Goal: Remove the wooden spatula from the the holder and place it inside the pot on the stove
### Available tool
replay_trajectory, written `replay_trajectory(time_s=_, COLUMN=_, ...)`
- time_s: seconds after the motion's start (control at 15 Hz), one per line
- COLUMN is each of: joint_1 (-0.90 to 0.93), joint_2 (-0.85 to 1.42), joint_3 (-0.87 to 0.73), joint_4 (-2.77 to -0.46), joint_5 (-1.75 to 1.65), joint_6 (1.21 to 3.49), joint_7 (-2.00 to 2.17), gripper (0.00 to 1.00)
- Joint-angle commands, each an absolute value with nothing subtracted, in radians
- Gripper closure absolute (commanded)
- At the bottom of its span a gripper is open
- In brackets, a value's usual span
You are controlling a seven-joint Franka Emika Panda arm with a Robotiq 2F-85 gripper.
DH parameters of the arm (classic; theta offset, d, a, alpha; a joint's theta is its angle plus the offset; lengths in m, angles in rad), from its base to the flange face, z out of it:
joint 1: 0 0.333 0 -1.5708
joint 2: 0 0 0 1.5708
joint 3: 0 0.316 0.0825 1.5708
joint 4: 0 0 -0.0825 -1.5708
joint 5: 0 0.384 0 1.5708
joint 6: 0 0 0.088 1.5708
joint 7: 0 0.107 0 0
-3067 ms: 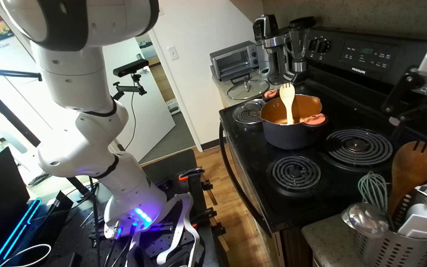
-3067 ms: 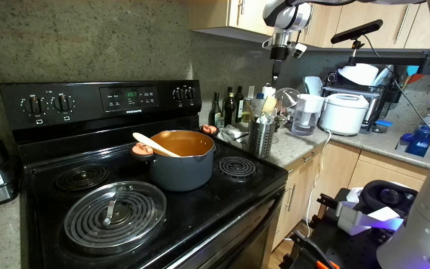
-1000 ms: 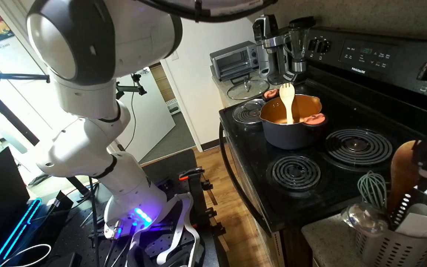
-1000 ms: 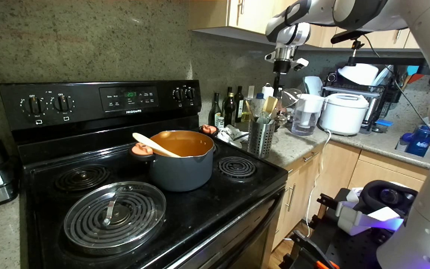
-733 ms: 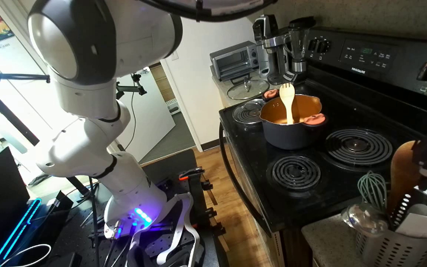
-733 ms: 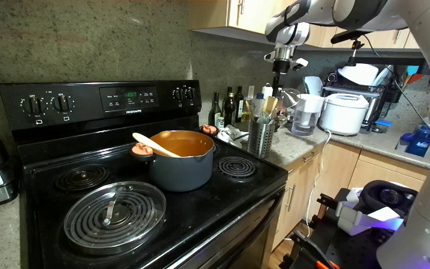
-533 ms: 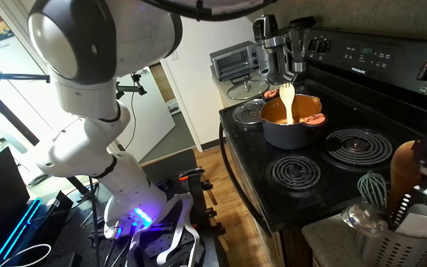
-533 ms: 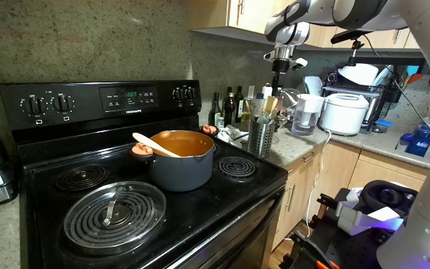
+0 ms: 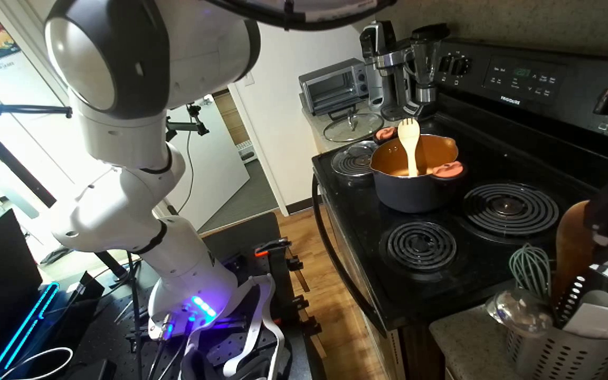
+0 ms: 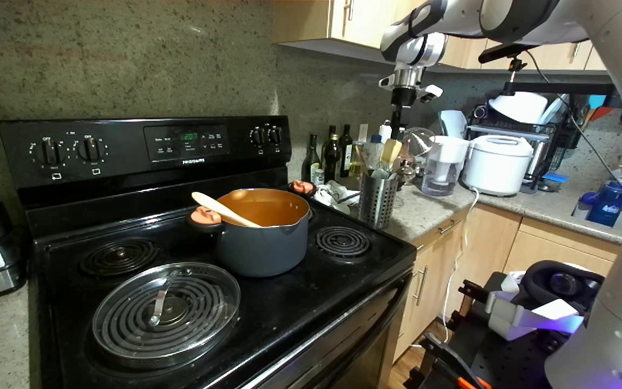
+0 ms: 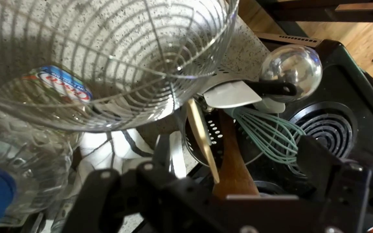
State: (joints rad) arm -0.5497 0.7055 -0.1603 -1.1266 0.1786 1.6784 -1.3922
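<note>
Spatula (image 11: 233, 170) was seated head-up in the holder (image 10: 377, 201), so nothing had been completed: its removal and placing in the pot (image 9: 410, 192), where only a paler utensil (image 9: 409, 136) was seen, were left. The claw (image 11: 236, 148) was spread wide over the holder, with nothing gripped; whether the spatula was touched could not be told

Black stove (image 10: 311, 305), pot (image 10: 262, 251) and clear lid (image 10: 159, 302) on it, speckled counter (image 10: 418, 215), upright holder (image 10: 377, 202) on it

The stove (image 10: 300, 302) is black, the pot (image 10: 262, 251) grey (orange inside), the wooden spatula (image 11: 234, 173) brown, the backsplash (image 10: 127, 59) speckled.
</note>
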Motion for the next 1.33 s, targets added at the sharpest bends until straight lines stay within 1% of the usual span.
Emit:
replay_trajectory(time_s=0.0, joint_1=-0.544, joint_2=0.684, joint_3=-0.155, joint_4=-1.169, joint_5=0.177, joint_6=1.708, joint_7=-1.419, gripper=0.00)
replay_trajectory(time_s=0.27, joint_1=-0.543, joint_2=0.683, joint_3=-0.155, joint_4=-1.174, joint_5=0.182, joint_6=1.708, joint_7=-1.419, gripper=0.00)
replay_trajectory(time_s=0.33, joint_1=-0.544, joint_2=0.683, joint_3=-0.154, joint_4=-1.173, joint_5=0.184, joint_6=1.707, joint_7=-1.419, gripper=0.02)
replay_trajectory(time_s=0.4, joint_1=-0.545, joint_2=0.683, joint_3=-0.154, joint_4=-1.172, joint_5=0.186, joint_6=1.705, joint_7=-1.420, gripper=0.16)
replay_trajectory(time_s=0.47, joint_1=-0.546, joint_2=0.683, joint_3=-0.153, joint_4=-1.170, joint_5=0.187, joint_6=1.704, joint_7=-1.420, gripper=0.27)
replay_trajectory(time_s=0.53, joint_1=-0.546, joint_2=0.683, joint_3=-0.153, joint_4=-1.169, joint_5=0.187, joint_6=1.704, joint_7=-1.419, gripper=0.32)
replay_trajectory(time_s=0.67, joint_1=-0.547, joint_2=0.683, joint_3=-0.153, joint_4=-1.165, joint_5=0.189, joint_6=1.702, joint_7=-1.419, gripper=0.51)
replay_trajectory(time_s=0.8, joint_1=-0.547, joint_2=0.683, joint_3=-0.152, joint_4=-1.161, joint_5=0.190, joint_6=1.702, joint_7=-1.418, gripper=0.65)
replay_trajectory(time_s=1.0, joint_1=-0.548, joint_2=0.683, joint_3=-0.152, joint_4=-1.155, joint_5=0.193, joint_6=1.702, joint_7=-1.416, gripper=0.88)
replay_trajectory(time_s=1.13, joint_1=-0.547, joint_2=0.683, joint_3=-0.152, joint_4=-1.152, joint_5=0.193, joint_6=1.703, joint_7=-1.414, gripper=1.00)
replay_trajectory(time_s=1.27, joint_1=-0.545, joint_2=0.680, joint_3=-0.153, joint_4=-1.152, joint_5=0.191, joint_6=1.713, joint_7=-1.410, gripper=1.00)
